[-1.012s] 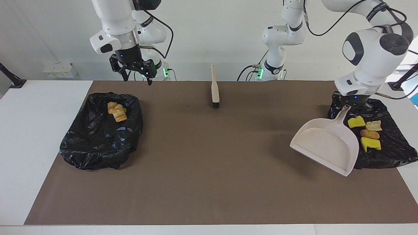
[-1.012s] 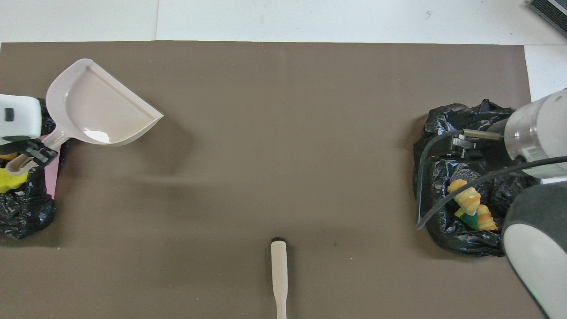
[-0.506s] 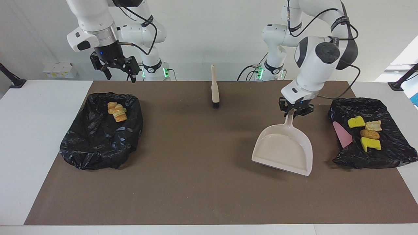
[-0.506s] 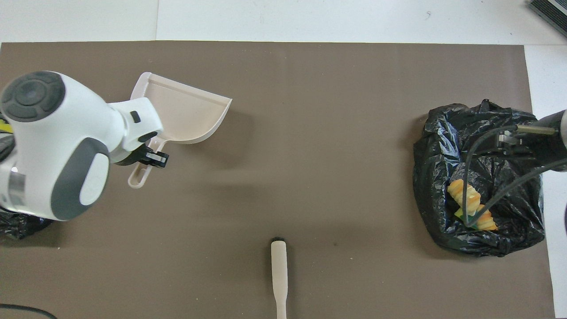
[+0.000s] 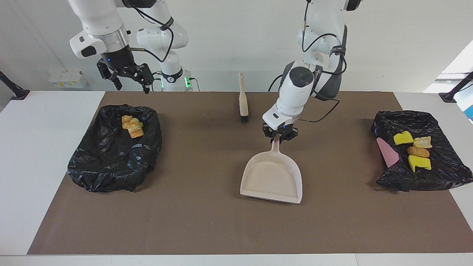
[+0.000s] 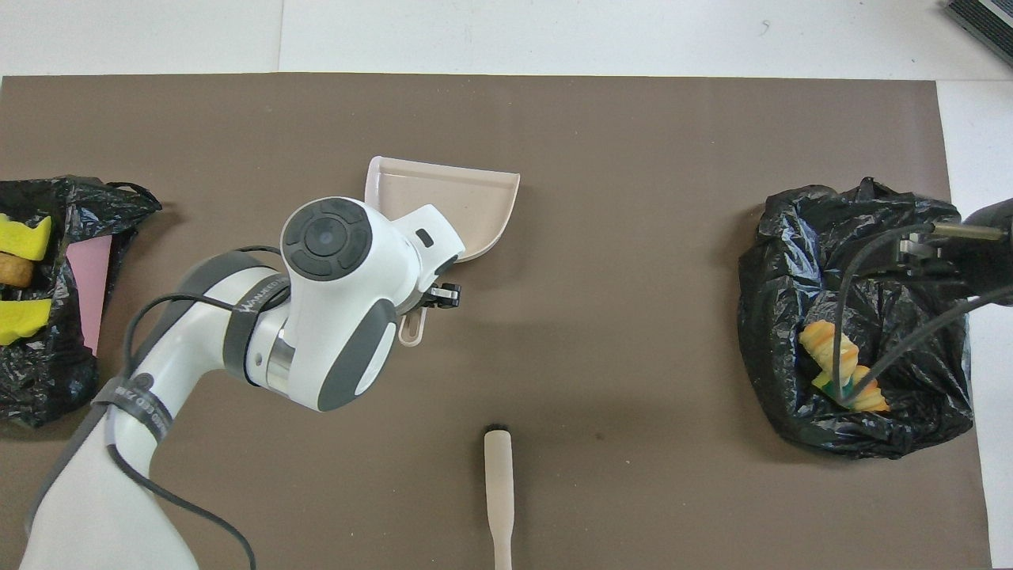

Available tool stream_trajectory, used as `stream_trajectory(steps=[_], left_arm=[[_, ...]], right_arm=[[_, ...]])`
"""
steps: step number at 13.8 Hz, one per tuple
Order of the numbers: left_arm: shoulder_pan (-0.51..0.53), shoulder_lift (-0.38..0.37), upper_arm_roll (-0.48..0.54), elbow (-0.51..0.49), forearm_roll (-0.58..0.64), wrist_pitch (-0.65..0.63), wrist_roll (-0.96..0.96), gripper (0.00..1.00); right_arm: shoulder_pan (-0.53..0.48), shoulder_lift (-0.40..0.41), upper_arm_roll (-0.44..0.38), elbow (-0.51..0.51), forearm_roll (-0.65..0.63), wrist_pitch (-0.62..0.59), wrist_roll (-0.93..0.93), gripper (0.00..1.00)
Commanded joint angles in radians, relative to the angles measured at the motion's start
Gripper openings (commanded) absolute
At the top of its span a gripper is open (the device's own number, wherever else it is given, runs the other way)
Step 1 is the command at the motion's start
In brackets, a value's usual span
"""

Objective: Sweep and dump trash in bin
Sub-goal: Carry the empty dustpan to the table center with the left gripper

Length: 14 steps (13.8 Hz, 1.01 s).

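— Left gripper point(image 5: 279, 138), clenched on the handle of the dustpan point(image 5: 271, 179), over the middle of the mat point(image 5: 207, 221). Pan empty, mouth turned away from the robots, very low; resting or just clear of the mat, hard to tell.

— And the trash point(image 5: 418, 152)?

— Already bagged, by the look of it. 4 chunks in the black bag point(image 5: 436, 177) at the left arm's end of the table, beside a flat pink piece point(image 5: 387, 152). Another small heap point(image 5: 132, 126) in the second bag point(image 5: 111, 166) at the right arm's end; count unclear. Nothing loose visible on the mat.

— So, probably parking the pan. Best way?

— Lower straight down, flat, front lip and heel together. No tilt, or else a tip onto the lip and a skid. Release only once settled, then lift straight up clear of the handle.

— Anything close enough to hit?

— Hardly. Brush point(image 5: 243, 99) nearer to the robots than the pan, lying apart from it. Both bags well apart from the pan.

— Right gripper point(image 5: 133, 88)?

— Waiting, fingers spread, holding nothing, up in the air over the edge of the mat by the second bag.

— Worth a last check?

— Yes: scan the mat for stray crumbs before calling it finished.
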Motion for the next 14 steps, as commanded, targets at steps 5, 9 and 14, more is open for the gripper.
stream_trajectory(steps=[5, 9, 14], left_arm=[[-0.139, 0.068, 0.019, -0.016, -0.021, 0.127, -0.226, 0.13], [-0.095, 0.023, 0.028, -0.008, -0.02, 0.068, -0.223, 1.0], [0.042, -0.031, 0.031, 0.037, -0.011, 0.001, -0.149, 1.0]], right_arm=[[0.005, 0.017, -0.002, 0.016, 0.006, -0.011, -0.025, 1.0], [-0.004, 0.016, -0.002, 0.013, 0.004, -0.012, -0.018, 1.0], [-0.01, 0.017, -0.008, 0.013, 0.004, -0.012, -0.016, 1.0]])
